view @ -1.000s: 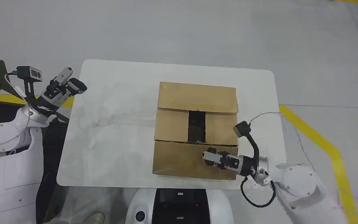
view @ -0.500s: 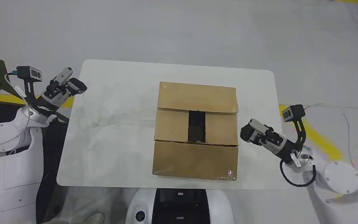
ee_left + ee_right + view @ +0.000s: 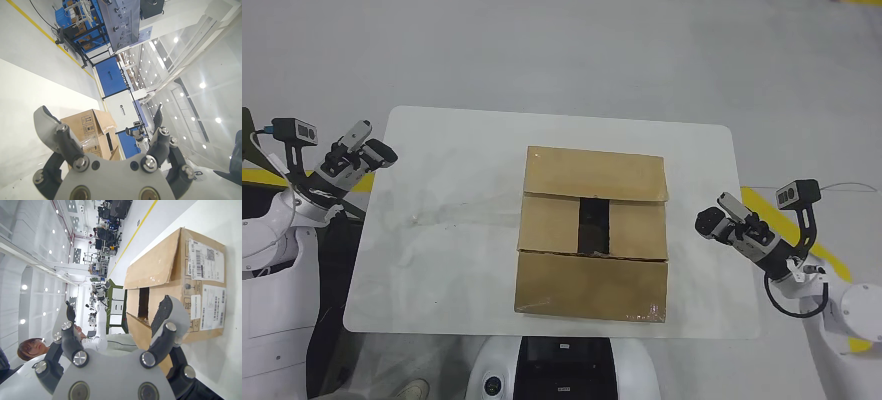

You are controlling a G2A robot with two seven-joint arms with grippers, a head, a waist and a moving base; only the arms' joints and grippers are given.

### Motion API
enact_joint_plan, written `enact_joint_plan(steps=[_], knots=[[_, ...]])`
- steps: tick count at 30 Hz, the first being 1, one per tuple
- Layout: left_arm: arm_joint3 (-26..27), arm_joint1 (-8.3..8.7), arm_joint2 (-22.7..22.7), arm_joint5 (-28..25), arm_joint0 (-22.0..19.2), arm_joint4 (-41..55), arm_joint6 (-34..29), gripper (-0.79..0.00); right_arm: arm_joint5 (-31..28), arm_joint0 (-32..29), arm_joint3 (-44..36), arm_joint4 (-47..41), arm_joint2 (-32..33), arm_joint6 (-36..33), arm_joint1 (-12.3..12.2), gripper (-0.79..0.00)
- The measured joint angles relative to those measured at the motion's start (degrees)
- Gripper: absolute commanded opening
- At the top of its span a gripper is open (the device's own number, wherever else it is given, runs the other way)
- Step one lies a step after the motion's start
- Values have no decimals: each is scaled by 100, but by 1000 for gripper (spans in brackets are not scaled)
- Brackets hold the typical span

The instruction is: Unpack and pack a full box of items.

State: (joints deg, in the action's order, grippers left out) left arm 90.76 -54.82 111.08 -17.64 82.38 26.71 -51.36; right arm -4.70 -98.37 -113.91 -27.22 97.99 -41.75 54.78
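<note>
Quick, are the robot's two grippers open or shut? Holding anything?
Left gripper: open, holding nothing.
Right gripper: open, holding nothing.

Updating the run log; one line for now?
box: flaps part-closed | left tool: open, table edge | right tool: open, beside box

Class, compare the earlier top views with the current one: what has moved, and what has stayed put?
The right end effector, open and empty, drew back off the near flap of the box and out rightward to the right edge of the table. The box and the left end effector, at the table's far left corner, stayed put.
</note>
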Motion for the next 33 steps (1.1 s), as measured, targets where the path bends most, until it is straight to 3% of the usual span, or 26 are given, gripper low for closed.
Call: enact_joint_plan(steps=[8, 14, 20, 27, 33], knots=[[31, 1, -22, 24, 2, -30, 0, 0, 0, 0, 0, 1, 0, 0, 0, 0], [450, 1, -422, 345, -259, -65, -80, 0, 0, 0, 0, 1, 0, 0, 0, 0], [545, 3, -1023, 411, -743, -74, -545, 0, 0, 0, 0, 1, 0, 0, 0, 0], [413, -48, -2039, 644, -1350, 12, -1119, 0, 0, 0, 0, 1, 0, 0, 0, 0], [268, -116, -2732, 647, -1758, -62, -1200, 0, 0, 0, 0, 1, 0, 0, 0, 0]])
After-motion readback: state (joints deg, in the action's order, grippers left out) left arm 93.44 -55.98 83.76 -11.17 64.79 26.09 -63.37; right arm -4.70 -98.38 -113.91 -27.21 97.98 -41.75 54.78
